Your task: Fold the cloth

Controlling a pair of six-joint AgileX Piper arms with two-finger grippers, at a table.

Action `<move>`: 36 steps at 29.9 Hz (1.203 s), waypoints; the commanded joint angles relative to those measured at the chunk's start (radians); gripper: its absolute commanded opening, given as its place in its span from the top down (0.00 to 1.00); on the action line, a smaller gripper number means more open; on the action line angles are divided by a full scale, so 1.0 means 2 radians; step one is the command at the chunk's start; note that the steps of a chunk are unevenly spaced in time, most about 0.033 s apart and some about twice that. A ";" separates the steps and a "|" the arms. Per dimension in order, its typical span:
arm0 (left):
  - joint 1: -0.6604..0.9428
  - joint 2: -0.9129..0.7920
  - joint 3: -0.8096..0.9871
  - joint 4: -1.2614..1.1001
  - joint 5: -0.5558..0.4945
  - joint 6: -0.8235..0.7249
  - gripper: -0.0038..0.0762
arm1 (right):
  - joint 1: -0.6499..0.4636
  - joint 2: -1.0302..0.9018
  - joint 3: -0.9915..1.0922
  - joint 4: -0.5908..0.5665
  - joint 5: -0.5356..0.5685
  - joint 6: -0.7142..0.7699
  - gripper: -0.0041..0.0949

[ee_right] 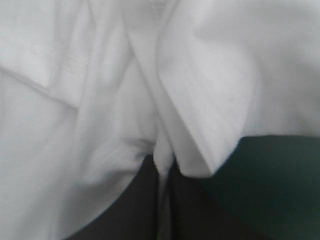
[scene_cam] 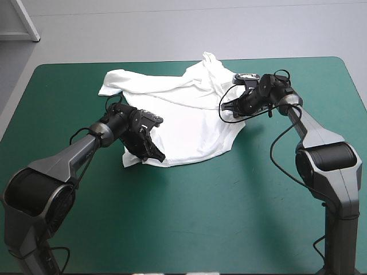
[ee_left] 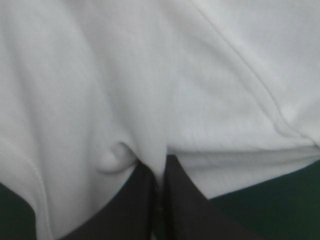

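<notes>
High view is showing my left tool (scene_cam: pixel 152 151) sitting at the near left corner of the T-shirt (scene_cam: pixel 189 117). Its own wrist view is showing the black fingers pressed together with a thin pleat of white cloth caught between them. The T-shirt is lying half spread and rumpled on the far middle of the teal-green bench (scene_cam: pixel 229 217), one sleeve reaching toward the far left and a ridge bunching up toward the far edge. I am judging it light, limp and prone to sagging, so hems and corners are the places to be gripping, not loose middle folds. My right tool (scene_cam: pixel 228 107) is clamping a fold at the shirt's right side. Each tool is probably holding a single layer, but the folds are hiding that, and I am not making out the collar.
</notes>
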 commanded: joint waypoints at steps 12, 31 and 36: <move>-0.003 -0.106 -0.165 0.184 0.027 -0.083 0.93 | 0.000 -0.137 -0.154 0.031 -0.011 0.003 0.97; -0.003 -0.134 -0.704 0.202 0.087 0.012 0.93 | 0.000 -0.262 -0.404 0.063 0.012 -0.002 0.97; -0.003 -0.149 -0.732 0.202 0.085 0.043 0.93 | 0.000 -0.294 -0.412 0.071 0.016 -0.023 0.97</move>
